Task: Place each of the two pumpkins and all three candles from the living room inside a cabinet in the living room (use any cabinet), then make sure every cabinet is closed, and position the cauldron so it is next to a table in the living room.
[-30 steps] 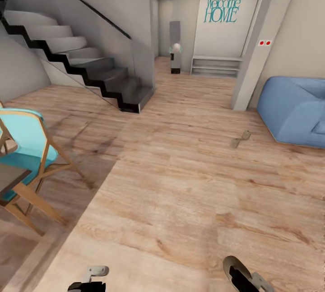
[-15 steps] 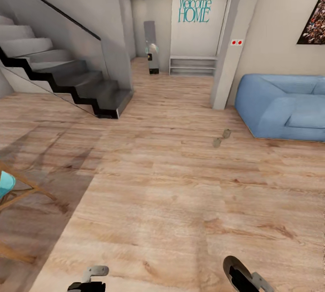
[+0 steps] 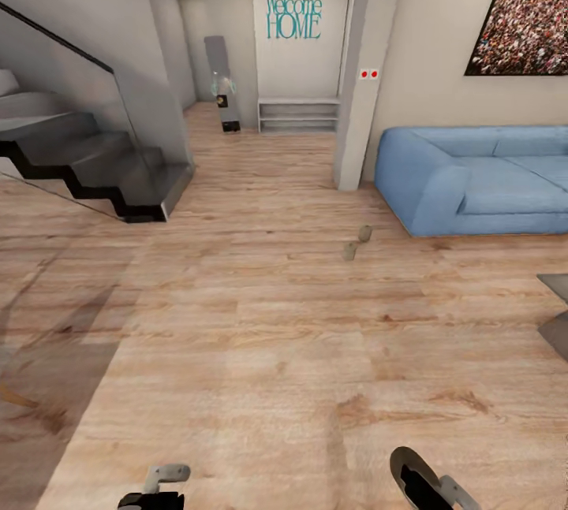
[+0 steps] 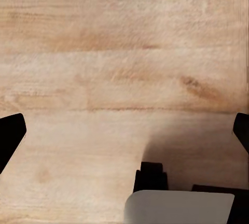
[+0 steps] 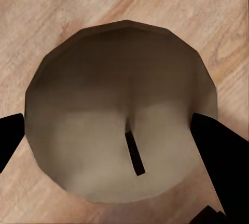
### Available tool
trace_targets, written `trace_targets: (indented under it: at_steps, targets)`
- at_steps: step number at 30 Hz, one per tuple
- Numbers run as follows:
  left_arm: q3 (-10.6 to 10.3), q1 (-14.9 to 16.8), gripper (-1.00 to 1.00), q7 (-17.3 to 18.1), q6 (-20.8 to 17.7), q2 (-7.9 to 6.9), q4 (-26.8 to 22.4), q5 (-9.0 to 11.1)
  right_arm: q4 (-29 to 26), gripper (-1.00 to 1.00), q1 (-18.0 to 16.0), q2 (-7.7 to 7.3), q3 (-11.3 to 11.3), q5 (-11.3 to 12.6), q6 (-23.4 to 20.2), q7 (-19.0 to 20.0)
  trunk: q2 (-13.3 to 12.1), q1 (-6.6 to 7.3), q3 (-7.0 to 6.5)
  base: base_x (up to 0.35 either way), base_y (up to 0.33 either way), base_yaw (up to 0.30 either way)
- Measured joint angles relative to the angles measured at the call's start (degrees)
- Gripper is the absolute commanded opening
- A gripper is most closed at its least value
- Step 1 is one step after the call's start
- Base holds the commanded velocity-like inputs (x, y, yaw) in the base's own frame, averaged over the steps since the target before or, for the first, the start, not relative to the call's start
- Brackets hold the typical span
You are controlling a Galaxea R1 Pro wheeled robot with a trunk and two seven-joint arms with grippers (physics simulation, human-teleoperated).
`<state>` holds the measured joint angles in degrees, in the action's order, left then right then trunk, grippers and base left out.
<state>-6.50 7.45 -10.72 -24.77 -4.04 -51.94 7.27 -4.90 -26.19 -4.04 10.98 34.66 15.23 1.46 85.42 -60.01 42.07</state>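
The left tool (image 4: 124,130) hangs over the wooden floor (image 3: 260,352) with its two black fingers spread wide. Between them are only pale, matte planks with brown grain and knots. The right tool (image 5: 124,136) pinches a candle (image 5: 119,79), one dark fingertip against each side. The candle is a faceted round disc with a dull beige-brown top, shaded darker at the rim, and a short black wick near its middle. In the head view it is a dark oval with a grey edge (image 3: 416,475) at the bottom edge of the floor.

The planks run across the room, lighter down the middle and darker in the shadow toward the left. Farther out, on open floor, two small grey-brown objects (image 3: 356,243) stand just beside each other. They may be candles, but they are too small to tell. At the right edge a corner of the grey, glossy table (image 3: 557,313) cuts in.

Beyond it, a blue sofa (image 3: 473,179) with soft, rounded, matte cushions stands against the right wall under a dark-framed speckled picture (image 3: 521,17). A plain square pillar (image 3: 356,84) with two small red marks stands by the sofa's near end. On the left, dark stepped stairs (image 3: 95,171) climb behind a clear glass panel. At the far end is a low pale shelf (image 3: 298,114), with teal "Welcome HOME" lettering (image 3: 293,16) on the white wall above it.
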Motion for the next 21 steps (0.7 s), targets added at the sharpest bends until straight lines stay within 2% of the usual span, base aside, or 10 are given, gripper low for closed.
trace_targets:
  at_steps: [6,21]
  targets:
    - [0.0,0.0,1.00,0.0,0.0,0.00,0.0,0.0,0.0,-1.00,0.0,0.00,-0.1,0.0,0.1,0.0,0.0,0.00,0.00,0.317,0.000,-0.219]
    - [0.0,0.0,1.00,0.0,0.0,0.00,0.0,-0.1,0.1,-1.00,0.0,-0.09,-0.1,-0.1,0.1,0.0,0.0,0.00,0.00,0.317,0.000,-0.012]
